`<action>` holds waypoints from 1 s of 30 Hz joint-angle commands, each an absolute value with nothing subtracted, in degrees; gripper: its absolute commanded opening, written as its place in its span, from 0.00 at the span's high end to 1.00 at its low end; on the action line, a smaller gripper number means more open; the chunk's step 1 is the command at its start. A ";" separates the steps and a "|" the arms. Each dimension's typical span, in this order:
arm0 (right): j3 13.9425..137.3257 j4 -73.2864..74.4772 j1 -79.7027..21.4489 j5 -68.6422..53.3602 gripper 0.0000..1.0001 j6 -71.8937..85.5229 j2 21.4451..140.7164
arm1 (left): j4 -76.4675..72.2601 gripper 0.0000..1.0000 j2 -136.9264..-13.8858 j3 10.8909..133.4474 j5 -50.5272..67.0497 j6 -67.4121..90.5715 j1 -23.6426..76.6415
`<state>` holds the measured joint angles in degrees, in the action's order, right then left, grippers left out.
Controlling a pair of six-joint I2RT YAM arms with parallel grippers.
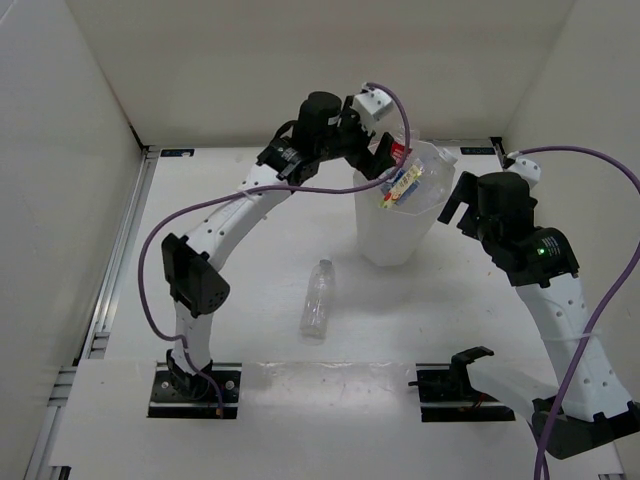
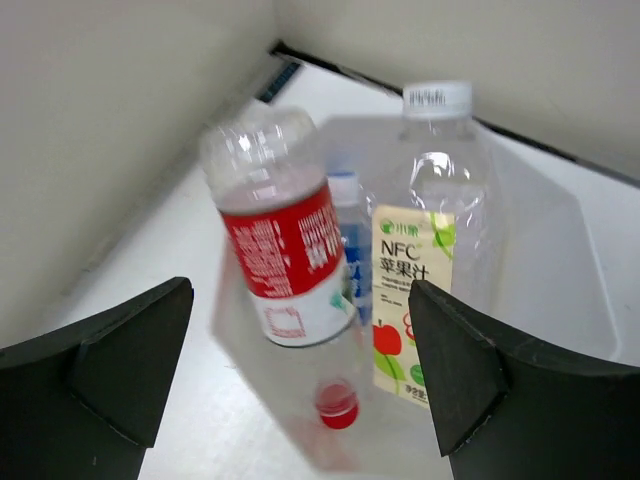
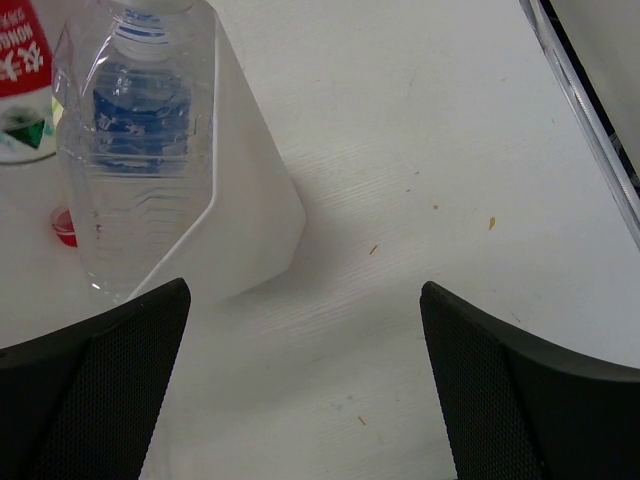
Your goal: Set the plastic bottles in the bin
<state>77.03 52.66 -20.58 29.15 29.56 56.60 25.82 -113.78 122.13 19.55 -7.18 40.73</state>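
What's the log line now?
left gripper: open above bin | red-label bottle: cap-down in bin | right gripper: open beside bin | clear bottle: lying on table

Glossy clear plastic bottles (image 2: 285, 255) (bin (image 1: 392, 238) matt)

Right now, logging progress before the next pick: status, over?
Left gripper open over bin. Right gripper open, empty, beside bin. Red-label bottle cap-down inside; one clear bottle lying on table, nothing blocking it.

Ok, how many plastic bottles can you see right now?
4. One bottle lies on the table near the bin; three inside it: red-labelled, blue-labelled, apple-juice-labelled. Others may be hidden.
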 commanded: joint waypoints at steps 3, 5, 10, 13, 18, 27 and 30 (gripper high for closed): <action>78.40 52.29 -20.30 28.65 0.01 27.95 55.81 | 24.70 0.00 -98.65 123.51 10.65 -11.51 41.04; 78.40 52.29 -20.30 28.13 0.01 27.95 55.81 | 24.70 0.00 -93.98 118.16 7.57 -12.30 41.04; 78.40 52.29 -20.30 27.60 0.01 27.95 55.81 | 32.42 0.00 -79.21 91.80 2.37 -0.99 41.04; 77.17 52.29 -20.30 27.60 0.01 28.47 55.81 | 35.16 0.00 -76.03 77.55 2.80 9.73 40.52; 76.64 52.29 -20.30 27.07 0.01 28.48 55.81 | 35.16 0.00 -80.32 73.73 9.66 19.50 41.31; 74.89 54.93 -20.30 30.41 0.01 27.86 55.29 | 35.16 0.00 -90.53 69.35 9.67 26.19 43.77; 73.75 54.93 -20.30 31.82 0.01 27.86 55.28 | 35.16 0.00 -93.42 68.64 7.66 26.19 43.77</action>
<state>74.72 54.28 -20.58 29.36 28.64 56.23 35.77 -92.99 69.10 8.54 24.08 43.35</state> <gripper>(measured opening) 0.989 0.998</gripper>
